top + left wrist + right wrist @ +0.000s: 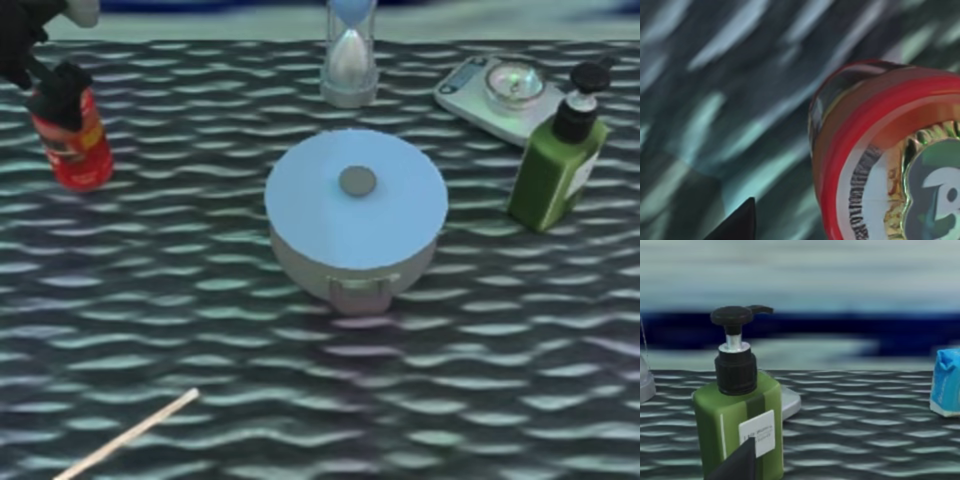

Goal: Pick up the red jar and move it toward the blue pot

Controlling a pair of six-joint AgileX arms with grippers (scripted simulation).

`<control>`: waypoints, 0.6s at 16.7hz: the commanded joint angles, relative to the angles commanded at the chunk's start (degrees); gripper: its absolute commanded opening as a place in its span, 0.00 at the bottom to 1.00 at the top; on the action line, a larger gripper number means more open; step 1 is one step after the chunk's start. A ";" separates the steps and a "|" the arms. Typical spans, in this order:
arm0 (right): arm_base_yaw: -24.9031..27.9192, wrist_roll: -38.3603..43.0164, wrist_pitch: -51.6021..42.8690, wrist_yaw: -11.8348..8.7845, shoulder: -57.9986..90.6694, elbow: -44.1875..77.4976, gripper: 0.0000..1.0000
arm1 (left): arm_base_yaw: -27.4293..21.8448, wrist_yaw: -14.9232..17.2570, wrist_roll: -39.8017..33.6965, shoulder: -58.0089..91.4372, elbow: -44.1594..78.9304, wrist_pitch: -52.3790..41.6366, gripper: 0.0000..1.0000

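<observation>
red jar [880, 165] fills the left wrist view, lid w/ greenish mark facing the cam. from the top it's [72, 140] at the table's far left, well apart from the blue pot [355, 215] at centre. left gripper [58, 85] sits on the jar's top; can't tell if it's clamped.

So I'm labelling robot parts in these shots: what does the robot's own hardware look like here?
Only a little shows. In the top view the left hand is matte black and blocky, below a pale grey arm segment at the frame's corner. Each wrist view shows only a plain black finger tip. No cables, markings or sleeves are visible; the right arm is outside the top view.
</observation>
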 joint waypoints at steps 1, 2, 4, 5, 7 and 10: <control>0.00 0.00 0.00 0.00 0.00 0.00 1.00 | 0.01 0.00 0.04 0.10 0.12 -0.05 1.00; 0.00 0.00 0.00 0.00 0.00 0.00 1.00 | 0.01 0.00 0.04 0.10 0.12 -0.05 1.00; 0.00 0.00 0.00 0.00 0.00 0.00 1.00 | 0.01 0.00 0.04 0.10 0.12 -0.05 1.00; 0.00 0.00 0.00 0.00 0.00 0.00 1.00 | -0.34 0.00 -0.02 0.09 -0.02 0.05 1.00; 0.00 0.00 0.00 0.00 0.00 0.00 1.00 | -0.25 -0.04 -0.23 -0.03 -1.02 1.04 1.00; 0.00 0.00 0.00 0.00 0.00 0.00 1.00 | -0.49 -0.07 -0.47 -0.24 -6.60 6.43 1.00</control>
